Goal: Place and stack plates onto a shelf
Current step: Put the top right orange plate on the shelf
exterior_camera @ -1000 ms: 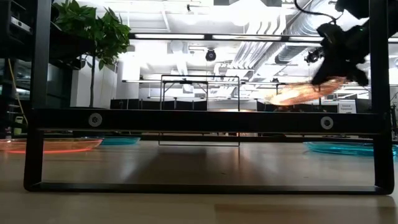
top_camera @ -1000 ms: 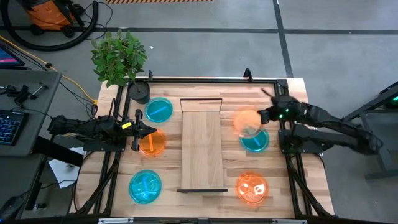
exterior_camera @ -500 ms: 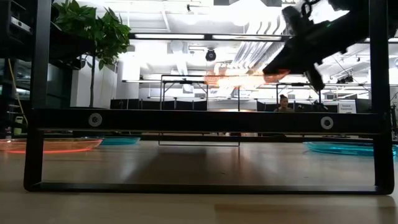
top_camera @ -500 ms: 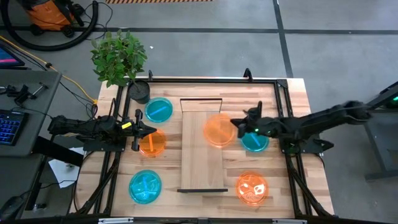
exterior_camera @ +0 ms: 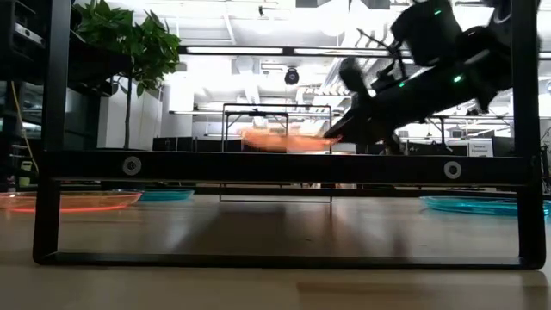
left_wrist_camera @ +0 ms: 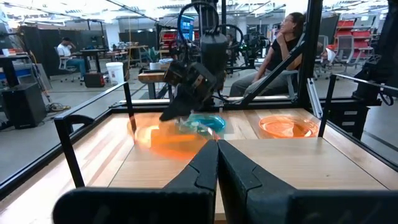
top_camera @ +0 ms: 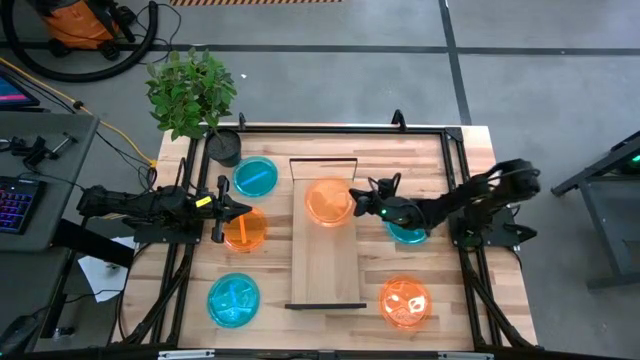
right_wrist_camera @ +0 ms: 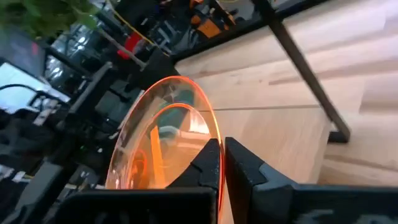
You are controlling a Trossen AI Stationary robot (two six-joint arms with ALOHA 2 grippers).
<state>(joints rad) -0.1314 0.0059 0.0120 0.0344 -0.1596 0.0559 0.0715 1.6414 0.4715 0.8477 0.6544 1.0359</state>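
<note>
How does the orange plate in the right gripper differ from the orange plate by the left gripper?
The held orange plate is pinched at its rim by the right gripper and hangs over the shelf; the other orange plate lies flat on the tabletop, left of the shelf. The left gripper, fingers shut, hovers well above that plate without gripping it. Both plates look the same size, round and translucent.
</note>
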